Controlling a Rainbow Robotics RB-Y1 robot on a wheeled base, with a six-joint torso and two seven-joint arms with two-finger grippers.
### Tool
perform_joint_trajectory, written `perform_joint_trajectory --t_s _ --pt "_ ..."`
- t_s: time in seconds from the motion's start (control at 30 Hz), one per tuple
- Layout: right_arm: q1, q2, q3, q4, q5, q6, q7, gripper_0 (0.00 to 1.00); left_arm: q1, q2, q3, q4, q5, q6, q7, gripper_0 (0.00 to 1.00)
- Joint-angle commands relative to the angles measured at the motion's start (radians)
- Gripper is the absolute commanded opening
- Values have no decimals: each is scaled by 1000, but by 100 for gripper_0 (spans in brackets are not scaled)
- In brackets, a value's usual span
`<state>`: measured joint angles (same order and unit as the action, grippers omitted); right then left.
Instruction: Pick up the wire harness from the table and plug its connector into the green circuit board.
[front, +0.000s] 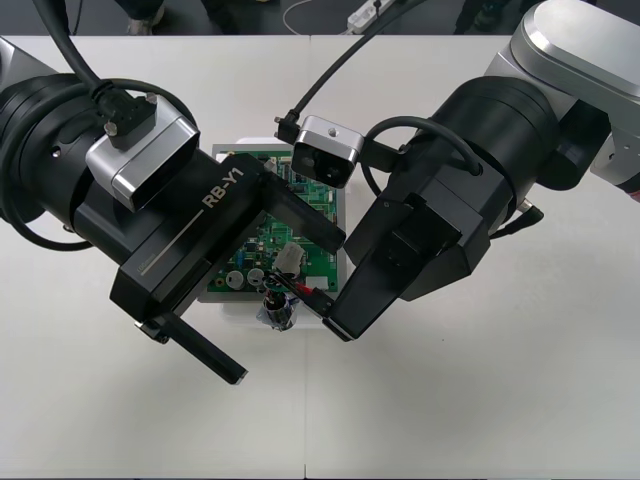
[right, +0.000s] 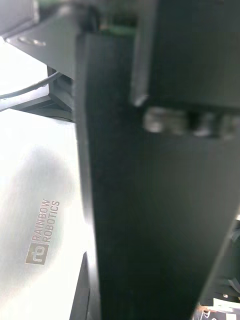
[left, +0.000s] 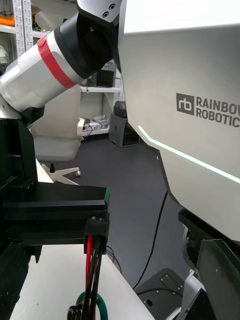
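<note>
The green circuit board (front: 318, 192) on its white base lies mid-table, half covered by both arms. My right gripper (front: 332, 312) comes in from the right and is shut on the harness at the board's near edge. In the left wrist view its black fingers (left: 55, 212) pinch the small black plug (left: 96, 229), and red, black and green wires (left: 91, 270) hang below it. The round metal socket (front: 276, 312) rests at the board's front edge. My left gripper (front: 285, 308) is open, one finger over the board and the other off its near left corner, straddling the harness.
Bare light table stretches to the front, left and right of the board. Black cables loop over both arms above the board. A power strip (front: 366, 14) and cords lie on the dark floor past the far edge.
</note>
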<state>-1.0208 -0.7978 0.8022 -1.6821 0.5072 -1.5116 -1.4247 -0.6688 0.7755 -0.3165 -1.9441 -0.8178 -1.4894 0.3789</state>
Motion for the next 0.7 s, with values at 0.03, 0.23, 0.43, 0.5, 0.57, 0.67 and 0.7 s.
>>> perform_joint_trajectory --t_s 0.03,0.23,0.43,0.5,0.57,0.67,0.7 --pt "-1 -3 9 -24 2 8 -17 0 -45 -15 -12 -24 -12 51 69 100" --pt "-1 -3 9 -22 2 8 -17 0 -43 -10 -13 -24 -3 49 69 100" --pt "-1 -3 9 -22 2 8 -17 0 -43 -7 -13 -24 5 47 69 100" --pt "-1 -3 9 -22 2 8 -17 0 -45 -8 -13 -24 6 47 69 100" --pt "-1 -1 9 -21 2 8 -17 0 -45 -8 -13 -24 6 47 69 100" --pt "-1 2 9 -18 2 8 -17 0 -45 -8 -13 -24 6 47 69 100" --pt "-1 5 9 -16 2 8 -17 0 -45 -10 -13 -22 6 47 71 97"
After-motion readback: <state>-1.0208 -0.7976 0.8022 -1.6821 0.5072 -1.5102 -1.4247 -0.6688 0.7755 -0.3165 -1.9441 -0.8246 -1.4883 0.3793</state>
